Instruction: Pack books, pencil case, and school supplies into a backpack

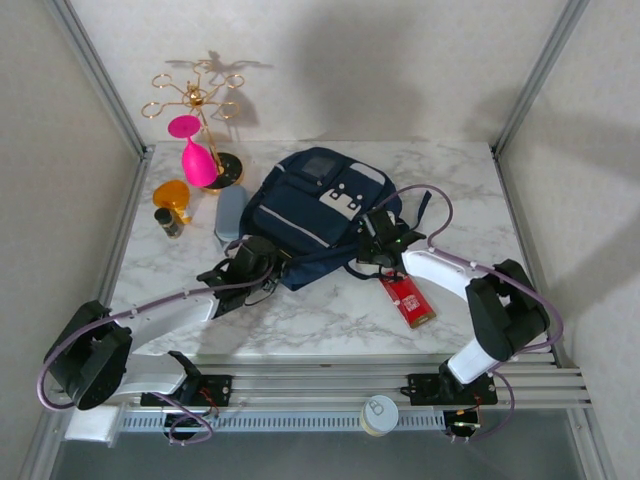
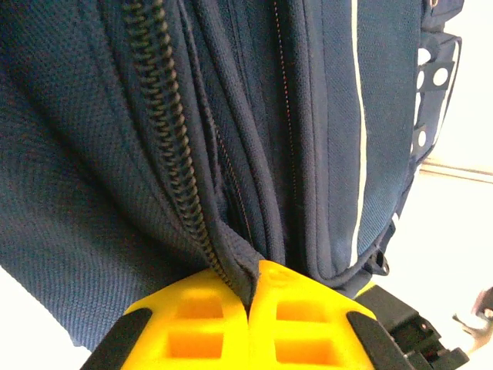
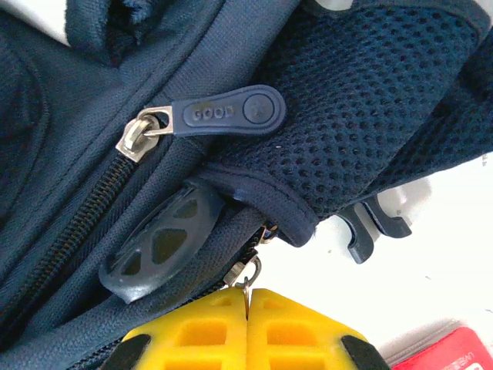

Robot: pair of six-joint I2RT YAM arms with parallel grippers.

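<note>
The navy backpack [image 1: 320, 210] lies flat in the middle of the marble table. At its near left edge my left gripper [image 1: 262, 258] is shut; in the left wrist view the yellow fingers [image 2: 192, 320] pinch a fold of backpack [image 2: 77, 154] fabric beside a zipper. At the pack's right side my right gripper [image 1: 378, 237] is shut on a small metal zipper ring [image 3: 248, 276] of the backpack [image 3: 370, 100]. The grey-blue pencil case [image 1: 230, 213] lies against the pack's left side. The red school supplies pack [image 1: 407, 300] lies near the right arm, its corner [image 3: 447, 351] visible. The books are out of view.
Back left stand a gold wire rack [image 1: 198, 100], a pink glass [image 1: 196, 158], an orange object [image 1: 172, 194] and a small dark bottle [image 1: 168, 222]. A white round lid [image 1: 379, 413] sits on the front rail. A blue "GOOD" zipper tab [image 3: 231, 112] lies on the pack.
</note>
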